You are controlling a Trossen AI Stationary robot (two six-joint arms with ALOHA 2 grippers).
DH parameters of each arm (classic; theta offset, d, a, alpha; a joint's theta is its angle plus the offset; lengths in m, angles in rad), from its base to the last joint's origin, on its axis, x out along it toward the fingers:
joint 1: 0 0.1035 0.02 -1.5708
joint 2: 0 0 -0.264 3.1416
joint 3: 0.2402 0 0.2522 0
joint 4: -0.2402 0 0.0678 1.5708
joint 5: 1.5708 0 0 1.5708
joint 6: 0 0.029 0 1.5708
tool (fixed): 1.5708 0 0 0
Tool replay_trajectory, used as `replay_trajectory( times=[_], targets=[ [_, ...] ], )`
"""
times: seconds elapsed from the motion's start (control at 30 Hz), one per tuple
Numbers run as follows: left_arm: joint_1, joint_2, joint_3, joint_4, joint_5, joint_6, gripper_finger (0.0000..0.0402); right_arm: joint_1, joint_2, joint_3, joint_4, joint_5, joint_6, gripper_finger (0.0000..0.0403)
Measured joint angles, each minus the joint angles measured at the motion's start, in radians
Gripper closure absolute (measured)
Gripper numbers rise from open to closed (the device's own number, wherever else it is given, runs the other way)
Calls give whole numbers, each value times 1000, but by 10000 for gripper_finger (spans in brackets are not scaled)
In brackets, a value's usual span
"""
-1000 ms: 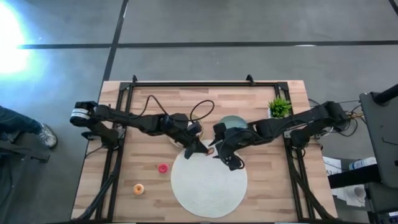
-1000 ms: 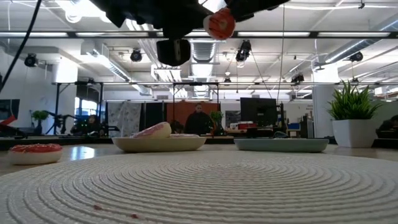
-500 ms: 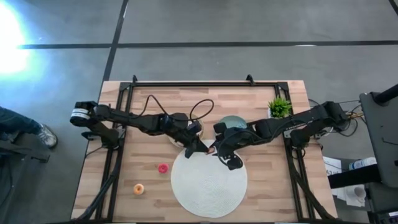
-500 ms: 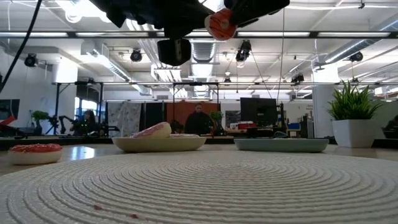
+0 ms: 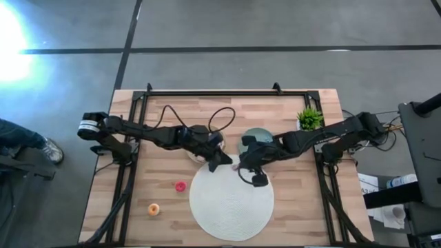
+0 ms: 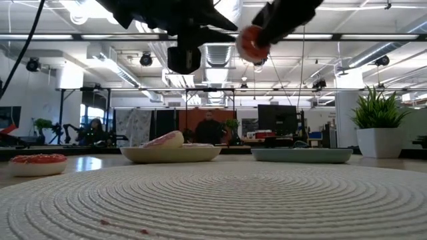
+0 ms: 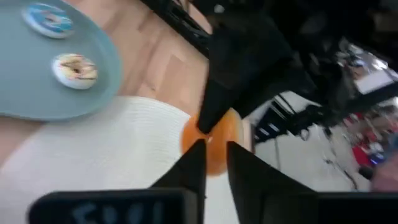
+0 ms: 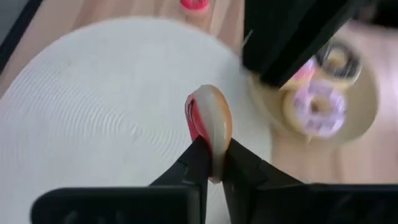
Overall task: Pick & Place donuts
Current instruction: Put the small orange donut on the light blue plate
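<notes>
Right pincer: shut edge-on upon a mini donut, orange-red with a pale side, held in the air above the far rim of the white round mat, near mid-desk. Clear of the mat in the low view.

Left pincer: just beside, tips facing the held donut. Only a narrow gap between its fingers and nothing in it; contact with the donut not discernible.

Outward from there:
- Beige plate behind the left pincer, carrying a pale pink-white donut. Second piece beside it in the right wrist view, too blurred to name.
- Teal plate behind the right pincer, toward the far edge, carrying a blue mini and a cream mini.
- Red-pink mini on bare desk, just left of the mat.
- Orange mini nearer the left corner of the edge by the low camera.
- Potted plant at the far right corner.
</notes>
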Motion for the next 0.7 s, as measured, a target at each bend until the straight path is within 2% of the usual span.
replay_trajectory(
  times=[0.17, 0.27, 0.47, 0.7],
  targets=[
    [-2, -5, 0, -129, -141, 3, 296, -52, 0, -26, -126, 0, 172, 383],
    [-14, -15, -1, -198, -199, 2, 273, -122, -2, -78, -179, -1, 266, 381],
    [-94, -27, -1, -216, -215, 1, 265, -350, -4, -216, -121, -128, 368, 381],
    [-206, -36, -1, -330, -373, -59, 264, -563, 59, -259, -53, -263, 377, 375]
  ],
)
